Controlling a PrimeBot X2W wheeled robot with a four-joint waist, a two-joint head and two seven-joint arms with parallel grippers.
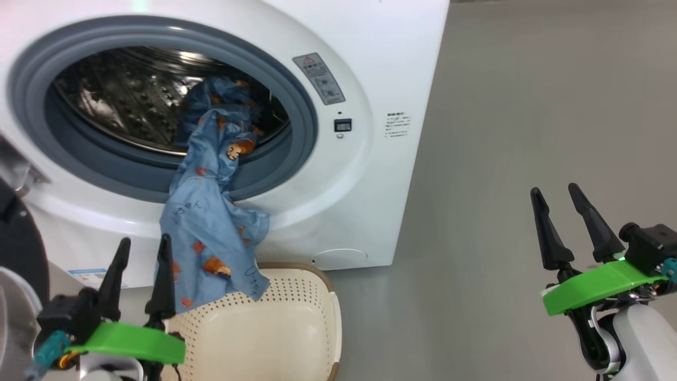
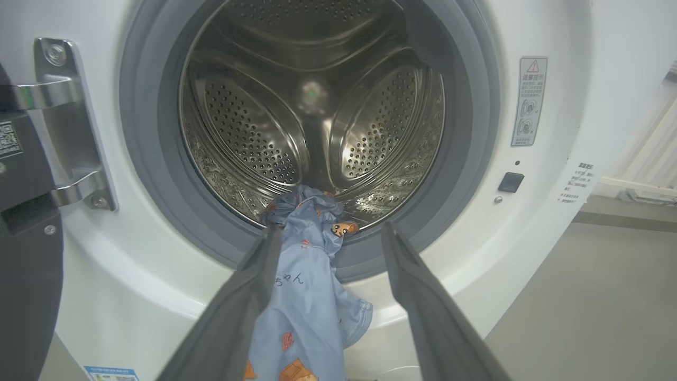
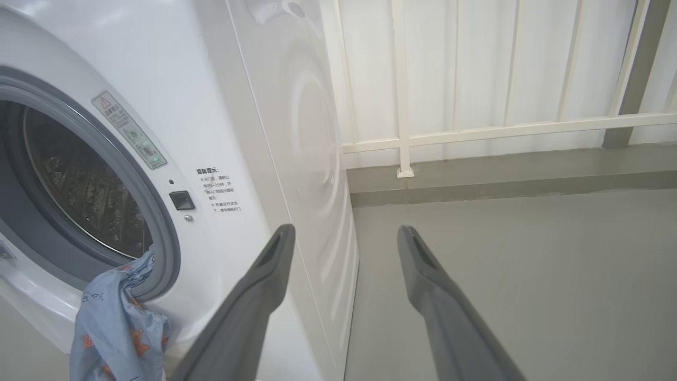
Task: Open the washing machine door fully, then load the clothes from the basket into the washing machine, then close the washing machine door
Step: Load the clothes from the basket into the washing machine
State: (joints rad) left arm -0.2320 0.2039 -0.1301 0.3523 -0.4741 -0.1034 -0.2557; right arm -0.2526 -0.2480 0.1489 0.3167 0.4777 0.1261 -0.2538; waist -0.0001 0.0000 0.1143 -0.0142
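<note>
Right, you have the washing machine (image 1: 370, 63) taking up the upper left and centre of the head view, its white front turned toward you and grey floor (image 1: 529, 106) running down the right side of the frame. The washing machine door (image 2: 24, 296) stands swung open at the left edge of the left wrist view, hanging dark from its metal hinge (image 2: 69, 127). Inside the grey gasket (image 1: 304, 114) you see the perforated steel drum (image 2: 317, 132). The clothes (image 1: 211, 233) lie half in and half out. One end sits bunched at the bottom of the drum, while the rest drapes over the gasket lip and hangs down the white front. The lower hem overlaps the far rim of the basket (image 1: 296, 323) at the bottom centre of the head view; you cannot tell whether it touches. Your left gripper (image 1: 145, 239) shows at the lower left of that view, jaws apart and holding nothing, just beside the left edge of the hanging fabric. In the left wrist view its fingers (image 2: 423, 296) frame the cloth. Your right gripper (image 1: 554, 189) sits at the lower right, jaws apart and empty, over bare floor and well apart from the machine. A small warning sticker (image 1: 319, 78) sits right of the opening.
</note>
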